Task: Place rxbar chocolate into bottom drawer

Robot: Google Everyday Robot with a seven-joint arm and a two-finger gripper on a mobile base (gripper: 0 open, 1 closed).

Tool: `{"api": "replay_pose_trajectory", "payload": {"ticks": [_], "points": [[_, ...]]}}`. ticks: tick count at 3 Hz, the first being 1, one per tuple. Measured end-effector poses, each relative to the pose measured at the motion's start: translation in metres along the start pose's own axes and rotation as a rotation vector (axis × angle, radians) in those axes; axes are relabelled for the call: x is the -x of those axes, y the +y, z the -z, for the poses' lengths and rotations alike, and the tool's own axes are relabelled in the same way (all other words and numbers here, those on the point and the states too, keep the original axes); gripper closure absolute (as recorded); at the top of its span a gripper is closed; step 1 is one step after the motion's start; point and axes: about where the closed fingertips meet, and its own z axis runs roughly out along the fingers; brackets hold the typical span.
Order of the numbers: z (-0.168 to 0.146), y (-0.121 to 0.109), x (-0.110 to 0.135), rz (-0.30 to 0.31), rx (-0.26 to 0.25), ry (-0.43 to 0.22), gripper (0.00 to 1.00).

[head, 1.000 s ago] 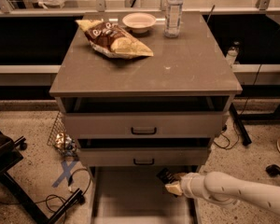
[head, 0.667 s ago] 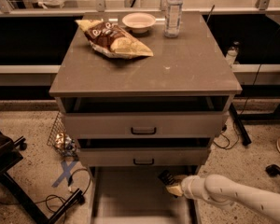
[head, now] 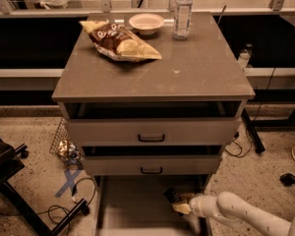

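The bottom drawer (head: pixel 132 208) is pulled out at the foot of the cabinet, showing a pale flat floor. My gripper (head: pixel 179 203) reaches in from the lower right on a white arm and sits over the drawer's right side. It is shut on the rxbar chocolate (head: pixel 172 195), a small black bar that sticks out up and to the left, just above the drawer floor.
On the cabinet top (head: pixel 187 73) lie a brown-and-yellow chip bag (head: pixel 119 42), a white bowl (head: pixel 146 22) and a water bottle (head: pixel 182 11). Two upper drawers with black handles (head: pixel 151 137) are shut. A chair base (head: pixel 19 195) and cables lie on the floor at left.
The gripper with the bar has moved slightly left and lower, further over the open bottom drawer.
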Motion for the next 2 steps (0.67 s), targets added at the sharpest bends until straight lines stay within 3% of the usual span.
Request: {"api": "replay_pose_trajectory", "payload": {"ticks": [1, 2], "points": [[-0.0130, 0.0274, 0.0061, -0.027, 0.093, -0.062, 1.00], [-0.0157, 0.0336, 0.0075, -0.029, 0.111, -0.069, 0.85]]}}
